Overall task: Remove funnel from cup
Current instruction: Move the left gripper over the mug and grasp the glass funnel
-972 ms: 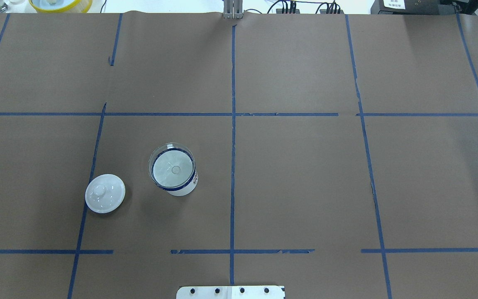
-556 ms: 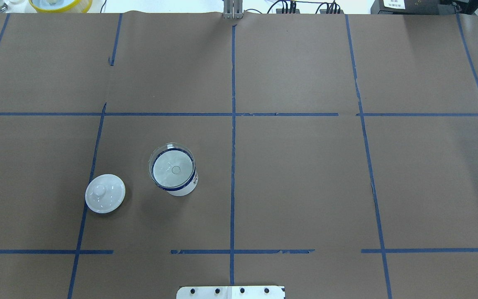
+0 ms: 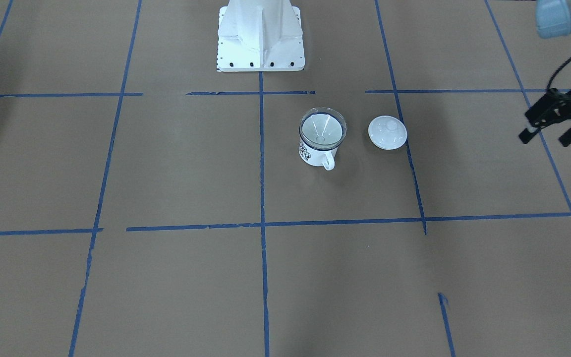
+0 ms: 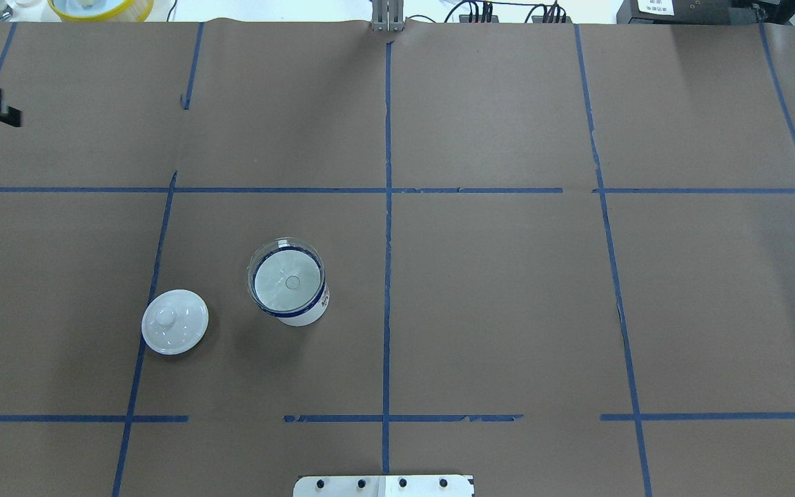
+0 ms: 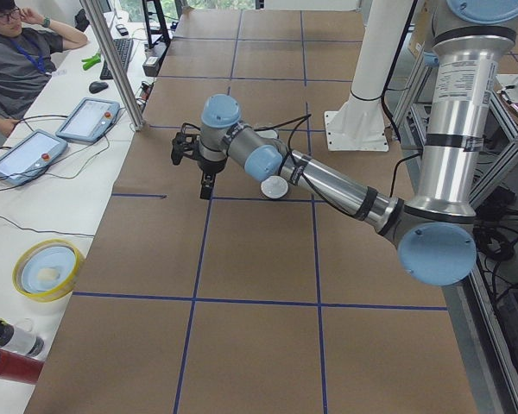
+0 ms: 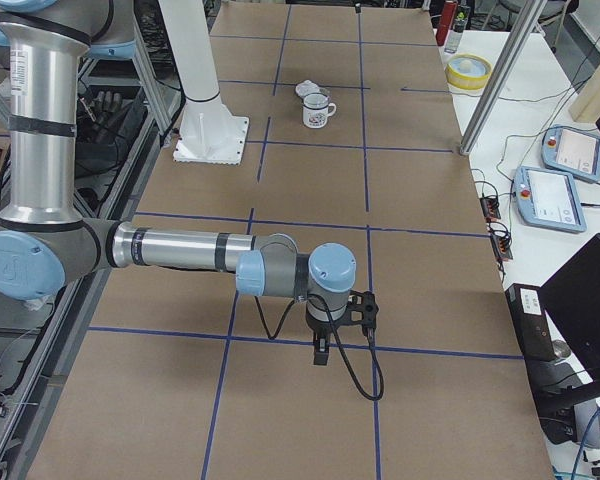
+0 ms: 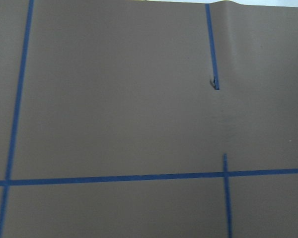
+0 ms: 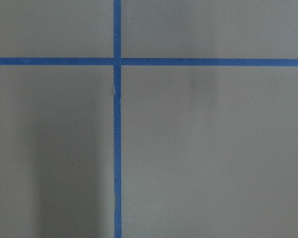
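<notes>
Clear funnel [image 3: 322, 130] apparently inside cup [image 3: 310, 152]

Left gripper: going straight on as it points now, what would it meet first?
Probably the table's brown paper: the left gripper points down, and its wrist view shows only paper and blue tape.

The funnel [image 4: 286, 279] sits in the cup [image 4: 304, 315], the lid [image 4: 174, 322] nearby

Bright, even light (soft shadows)
</notes>
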Action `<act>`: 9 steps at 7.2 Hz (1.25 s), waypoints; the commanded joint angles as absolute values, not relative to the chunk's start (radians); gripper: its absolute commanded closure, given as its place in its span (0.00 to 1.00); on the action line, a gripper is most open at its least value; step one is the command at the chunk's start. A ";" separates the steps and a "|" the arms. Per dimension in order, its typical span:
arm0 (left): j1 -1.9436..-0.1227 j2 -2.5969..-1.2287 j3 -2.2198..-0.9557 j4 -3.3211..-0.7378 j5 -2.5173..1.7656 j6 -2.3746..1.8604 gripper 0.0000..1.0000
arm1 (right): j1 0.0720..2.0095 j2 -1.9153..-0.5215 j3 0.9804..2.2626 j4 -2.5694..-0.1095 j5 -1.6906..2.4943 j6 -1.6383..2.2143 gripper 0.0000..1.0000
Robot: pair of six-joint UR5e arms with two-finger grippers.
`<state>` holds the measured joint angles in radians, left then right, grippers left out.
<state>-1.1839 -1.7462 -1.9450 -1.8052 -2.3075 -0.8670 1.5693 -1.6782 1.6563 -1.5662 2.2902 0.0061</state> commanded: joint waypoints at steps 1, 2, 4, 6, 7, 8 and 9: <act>-0.952 -1.947 -1.941 -1.728 -2.211 -1.212 0.00 | 1.569 -1.678 1.657 -1.566 2.290 0.006 0.00; -0.846 -2.059 -1.936 -1.615 -2.116 -1.304 0.00 | 1.569 -1.678 1.657 -1.566 2.290 0.006 0.00; -0.746 -2.266 -1.816 -1.505 -2.077 -1.451 0.00 | 1.569 -1.678 1.657 -1.566 2.290 0.006 0.00; -0.619 -2.299 -1.744 -1.479 -1.972 -1.477 0.00 | 1.569 -1.678 1.657 -1.566 2.290 0.006 0.00; -0.601 -2.299 -1.712 -1.477 -1.962 -1.476 0.00 | 1.569 -1.678 1.657 -1.566 2.290 0.006 0.00; -0.594 -2.301 -1.694 -1.477 -1.960 -1.471 0.01 | 1.569 -1.678 1.657 -1.566 2.290 0.006 0.00; -0.588 -2.299 -1.694 -1.477 -1.960 -1.468 0.07 | 1.569 -1.678 1.657 -1.566 2.290 0.006 0.00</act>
<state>-0.5995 -2.2993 -1.7048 -1.4781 -1.9654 -1.4715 1.5693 -1.6781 1.6567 -1.5662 2.2902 0.0062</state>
